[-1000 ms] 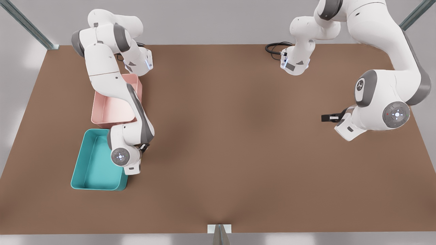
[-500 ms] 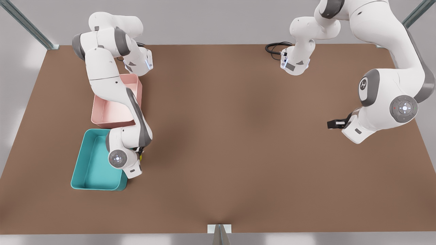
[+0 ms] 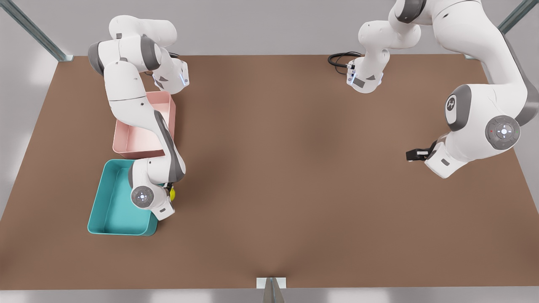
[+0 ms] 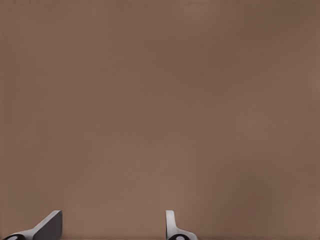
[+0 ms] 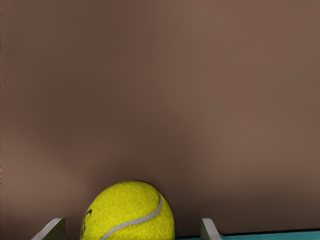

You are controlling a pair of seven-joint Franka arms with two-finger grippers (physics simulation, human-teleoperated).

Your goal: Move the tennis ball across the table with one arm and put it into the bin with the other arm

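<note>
**Tennis ball between the right gripper's fingers at the teal bin's edge**

Tennis ball (image 5: 128,211) is a small yellow-green sphere with a fuzzy nap and one pale curved seam. In the right wrist view it sits between the right gripper's (image 5: 132,227) two spread grey fingertips (image 5: 51,228), with gaps on both sides, so a grip cannot be confirmed. In the front view the ball (image 3: 172,193) peeks out beside the wrist, just outside the long wall of the bin (image 3: 105,198), a smooth teal plastic tray with rounded corners and low walls. A pale pink bin (image 3: 134,141) of similar shape lies just beyond it. The left gripper (image 3: 414,154) waits well apart over the flat matte brown table (image 3: 286,176), its fingers (image 4: 50,226) spread and empty.
</note>
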